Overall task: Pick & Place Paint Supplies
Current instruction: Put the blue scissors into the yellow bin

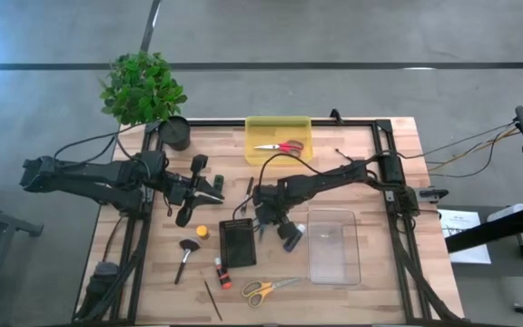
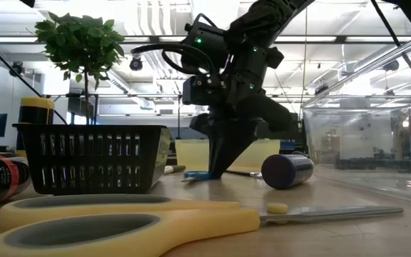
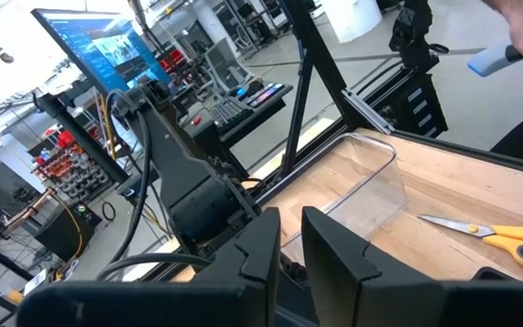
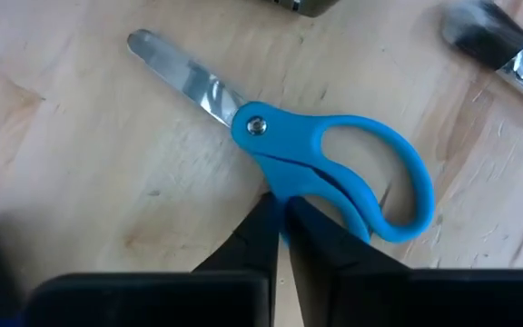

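My right gripper stands over the table's middle, pointing down, shut on blue-handled scissors that lie flat on the wood. A brush head lies just beyond them. In the high view a wide soft brush, a yellow-orange tube, a red tube and a thin dark brush lie on the near left part of the table. A dark purple tube lies beside the right gripper. My left gripper hovers left of centre, slightly open and holding nothing. My right gripper pinches the blue scissors between its two fingers at the handle shank, just behind the pivot screw. The fingers come from above, pointing down. The scissors lie flat on the table, blades shut.
A black slotted basket sits just near-left of the right gripper, and a clear plastic container sits to its right. Yellow scissors lie by the near edge. A yellow bin with red scissors and a potted plant stand at the far edge.
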You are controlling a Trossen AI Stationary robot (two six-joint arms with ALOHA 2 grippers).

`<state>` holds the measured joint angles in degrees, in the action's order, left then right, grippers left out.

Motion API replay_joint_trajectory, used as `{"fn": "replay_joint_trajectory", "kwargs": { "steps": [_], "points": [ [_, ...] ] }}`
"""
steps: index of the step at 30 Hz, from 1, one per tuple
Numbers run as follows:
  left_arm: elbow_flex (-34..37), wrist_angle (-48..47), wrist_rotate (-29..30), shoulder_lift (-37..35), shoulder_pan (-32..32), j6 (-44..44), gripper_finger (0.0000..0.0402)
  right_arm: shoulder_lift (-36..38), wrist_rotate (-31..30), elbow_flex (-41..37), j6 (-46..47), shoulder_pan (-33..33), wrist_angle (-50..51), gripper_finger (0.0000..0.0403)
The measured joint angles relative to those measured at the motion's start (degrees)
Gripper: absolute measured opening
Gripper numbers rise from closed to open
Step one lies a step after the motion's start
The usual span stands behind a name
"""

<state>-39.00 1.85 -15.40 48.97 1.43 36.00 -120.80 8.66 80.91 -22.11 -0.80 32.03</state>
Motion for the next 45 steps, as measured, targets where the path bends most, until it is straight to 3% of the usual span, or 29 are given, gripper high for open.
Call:
{"fn": "replay_joint_trajectory", "kwargs": {
  "steps": [14,25,41,45],
  "points": [
    [0.0,0.0,0.0,0.0,0.0,0.0,0.0057,3.4,-1.2,1.7,1.1,-0.1,8.9,0.0008],
    [0.0,0.0,0.0,0.0,0.0,-0.1,0.0057,7.8,-9.8,1.9,2.2,0.9,9.7,0.0007],
    [0.0,0.0,0.0,0.0,0.0,-0.2,0.0057,19.2,-17.6,2.0,2.5,14.6,4.7,0.0007],
    [0.0,0.0,0.0,0.0,0.0,-0.3,0.0057,18.6,-14.6,2.1,2.7,19.3,5.3,0.0007]
  ]
}}
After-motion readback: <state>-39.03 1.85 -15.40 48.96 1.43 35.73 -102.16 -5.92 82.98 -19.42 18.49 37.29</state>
